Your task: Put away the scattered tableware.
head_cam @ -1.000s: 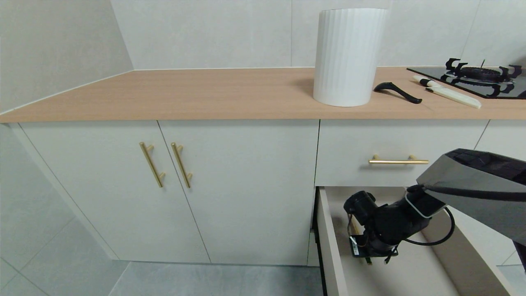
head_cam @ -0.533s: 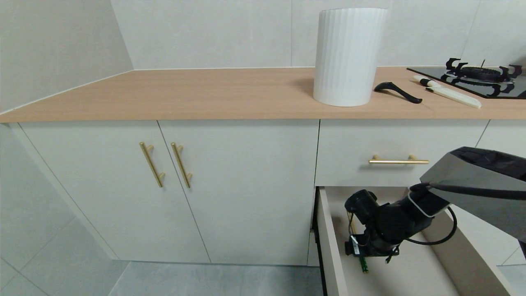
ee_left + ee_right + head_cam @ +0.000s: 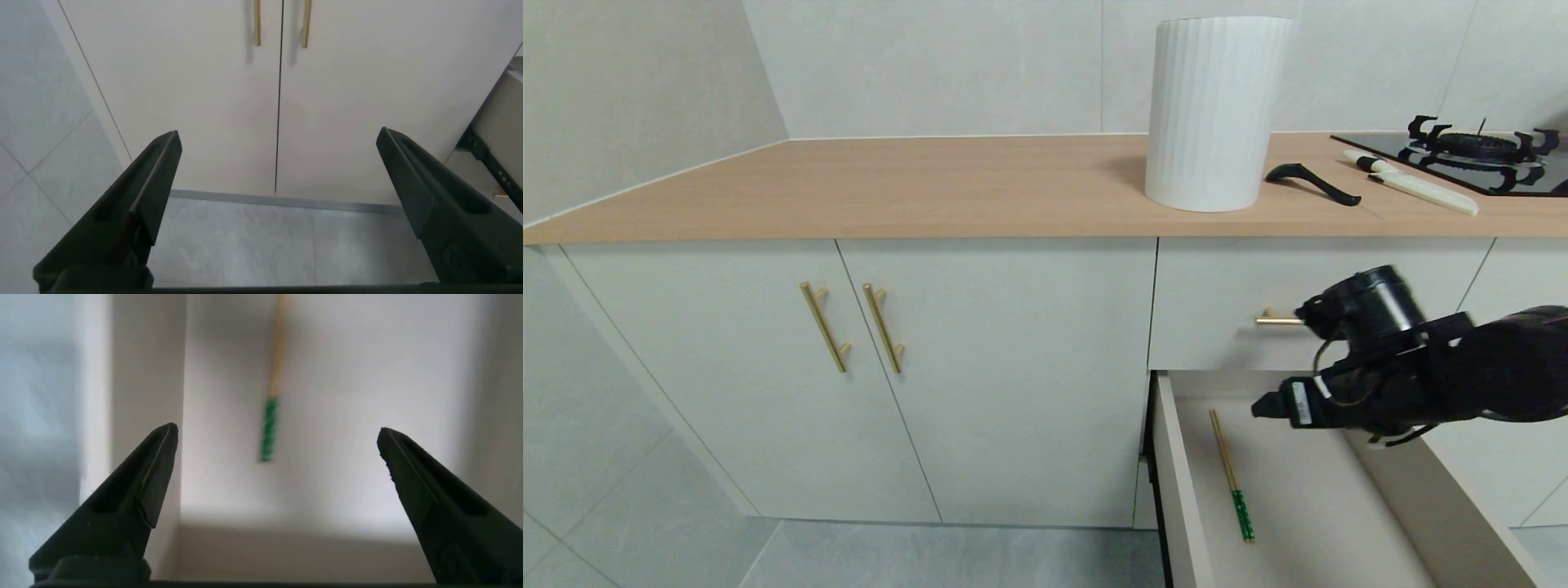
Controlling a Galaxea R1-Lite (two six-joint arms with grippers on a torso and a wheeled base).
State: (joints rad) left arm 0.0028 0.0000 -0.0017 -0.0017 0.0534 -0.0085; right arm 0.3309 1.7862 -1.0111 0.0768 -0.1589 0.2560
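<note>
I can read no text, number, brand or sign on anything in these views. The nearest thing to a label is a small white sticker (image 3: 1303, 403) on the side of the right claw (image 3: 1270, 407), and whatever is printed on it is too small for me to make out.
</note>
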